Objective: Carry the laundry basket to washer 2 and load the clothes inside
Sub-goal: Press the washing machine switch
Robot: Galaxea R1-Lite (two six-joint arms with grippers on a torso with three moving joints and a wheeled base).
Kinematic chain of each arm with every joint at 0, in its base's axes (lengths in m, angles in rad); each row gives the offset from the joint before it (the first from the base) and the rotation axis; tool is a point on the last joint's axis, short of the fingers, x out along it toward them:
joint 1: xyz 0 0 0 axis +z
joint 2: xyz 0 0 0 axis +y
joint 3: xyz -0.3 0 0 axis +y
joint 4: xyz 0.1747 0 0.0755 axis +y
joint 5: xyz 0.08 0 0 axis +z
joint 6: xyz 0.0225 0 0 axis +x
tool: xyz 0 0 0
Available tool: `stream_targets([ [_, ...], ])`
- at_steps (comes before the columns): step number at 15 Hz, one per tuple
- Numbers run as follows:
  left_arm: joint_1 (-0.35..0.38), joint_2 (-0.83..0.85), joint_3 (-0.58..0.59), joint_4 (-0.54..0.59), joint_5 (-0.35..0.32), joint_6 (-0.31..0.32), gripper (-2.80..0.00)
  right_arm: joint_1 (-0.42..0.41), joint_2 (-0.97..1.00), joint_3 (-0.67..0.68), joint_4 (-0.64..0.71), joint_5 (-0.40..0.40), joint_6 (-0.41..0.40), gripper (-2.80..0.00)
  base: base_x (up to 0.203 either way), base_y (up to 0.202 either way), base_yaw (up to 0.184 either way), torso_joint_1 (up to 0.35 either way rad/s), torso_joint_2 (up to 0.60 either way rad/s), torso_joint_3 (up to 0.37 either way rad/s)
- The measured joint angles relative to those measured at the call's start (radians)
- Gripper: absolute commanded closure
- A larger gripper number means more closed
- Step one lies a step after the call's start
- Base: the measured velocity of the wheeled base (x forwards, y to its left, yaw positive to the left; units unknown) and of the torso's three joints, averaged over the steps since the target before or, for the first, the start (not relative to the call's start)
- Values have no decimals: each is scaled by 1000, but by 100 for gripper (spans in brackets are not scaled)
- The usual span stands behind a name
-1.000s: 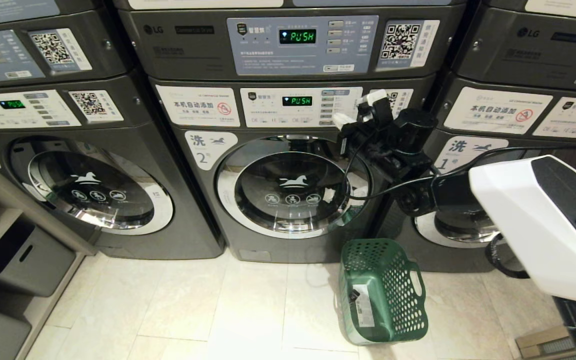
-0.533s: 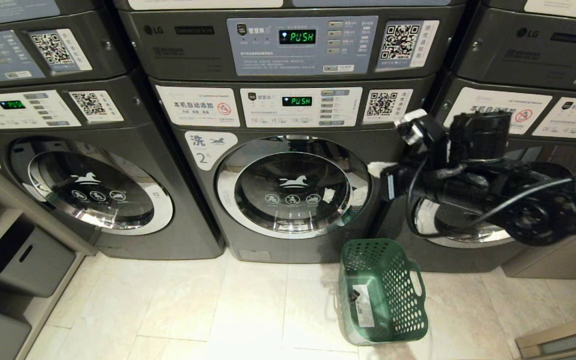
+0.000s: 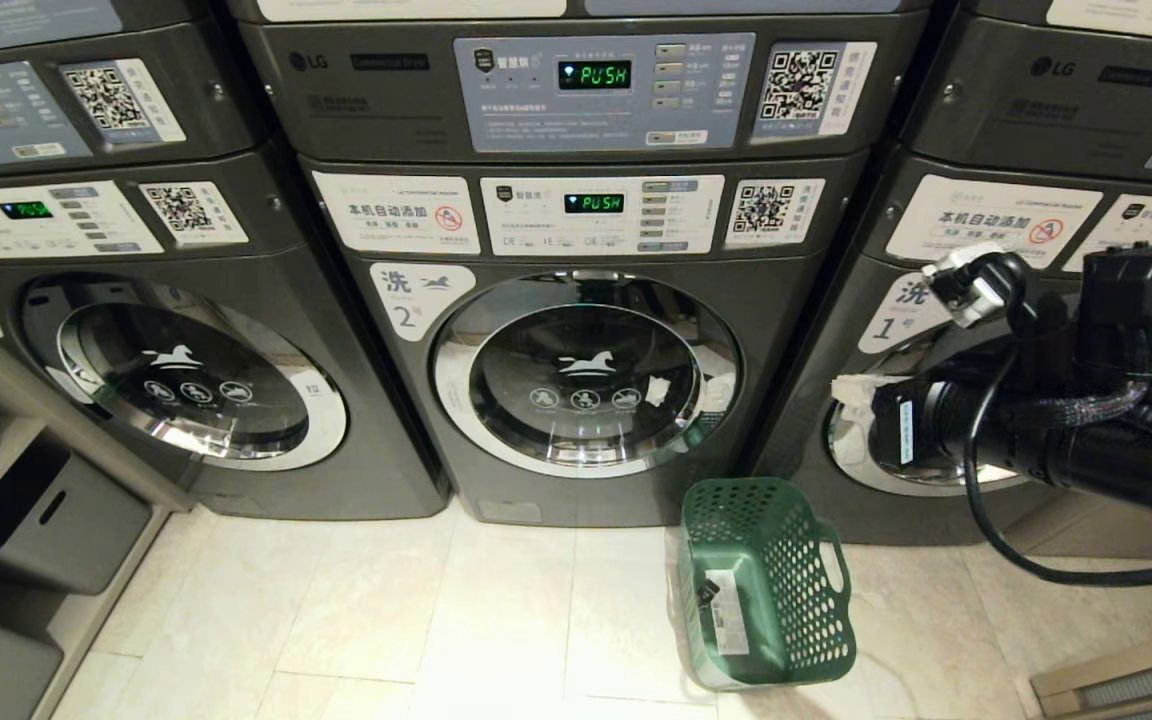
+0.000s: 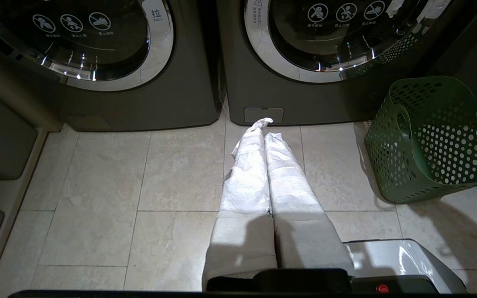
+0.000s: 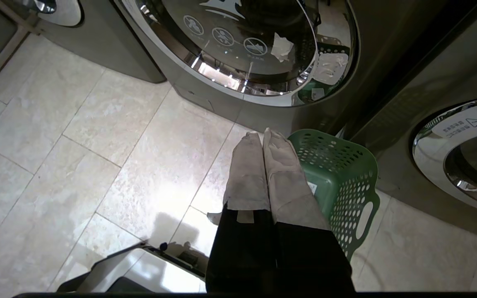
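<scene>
Standing upright on the tiled floor (image 3: pixel 386 620), the laundry basket (image 3: pixel 771 585) sits just in front of washer 2 (image 3: pixel 586 370), near that machine's lower right corner, its open mouth facing up, and it looks empty, though the inside is only partly visible. Washer 2's round door is closed. The right hand (image 5: pixel 263 138) hangs above the basket with its wrapped fingers (image 5: pixel 244 174) pressed together and holding nothing, while the left hand (image 4: pixel 265 126) is low over the floor, likewise closed and empty
</scene>
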Motion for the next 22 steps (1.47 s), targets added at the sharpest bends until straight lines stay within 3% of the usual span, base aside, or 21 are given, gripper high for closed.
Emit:
stream_targets([
  [5,0,0,0,0,3,-1,0,1,-5,-27,-1,15,-1,0,0,0,0,0,0,0],
  [9,0,0,0,-2,30,-59,0,4,4,-56,-2,18,-3,0,0,0,0,-1,0,-47],
  [13,0,0,0,-2,30,-60,0,20,22,-78,-2,55,-5,0,0,0,0,1,4,-178],
  [22,0,0,0,-3,31,-62,0,59,101,-170,-54,55,-15,0,0,0,0,3,3,-197],
])
